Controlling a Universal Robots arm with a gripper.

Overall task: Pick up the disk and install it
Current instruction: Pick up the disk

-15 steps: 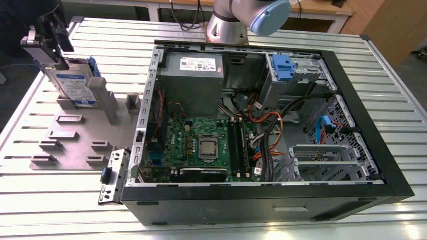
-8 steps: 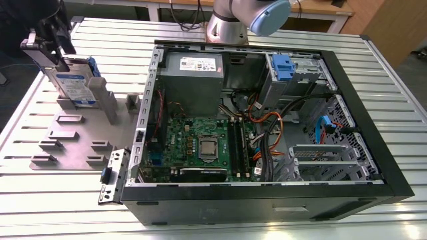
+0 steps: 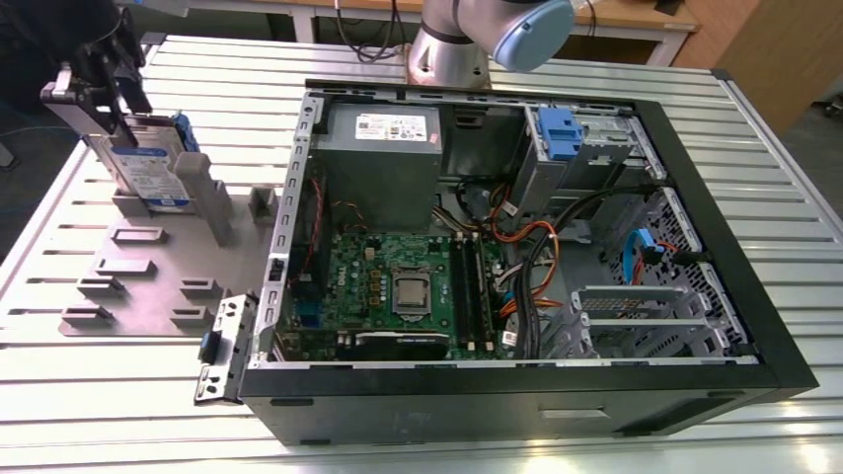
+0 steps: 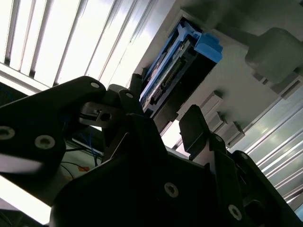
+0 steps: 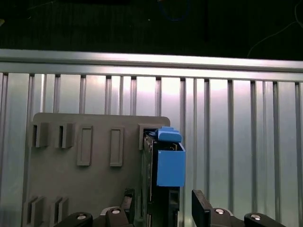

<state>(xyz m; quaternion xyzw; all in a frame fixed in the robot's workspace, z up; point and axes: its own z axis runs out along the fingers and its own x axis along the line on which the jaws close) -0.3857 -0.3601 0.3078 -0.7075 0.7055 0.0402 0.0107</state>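
Two fingers of the tool (image 5: 163, 202) are straddling the disk (image 5: 164, 161): open, gripping nothing. One is lying close against the drive's face, the other standing apart. The disk is standing on edge in the grey fixture plate (image 3: 145, 267) on the worktop (image 3: 791, 197), to the exterior view's left of the open computer case (image 3: 737, 296). I am judging that centring before closing matters, lest the drive tip. A grey post (image 3: 197, 183) is crowding one side.
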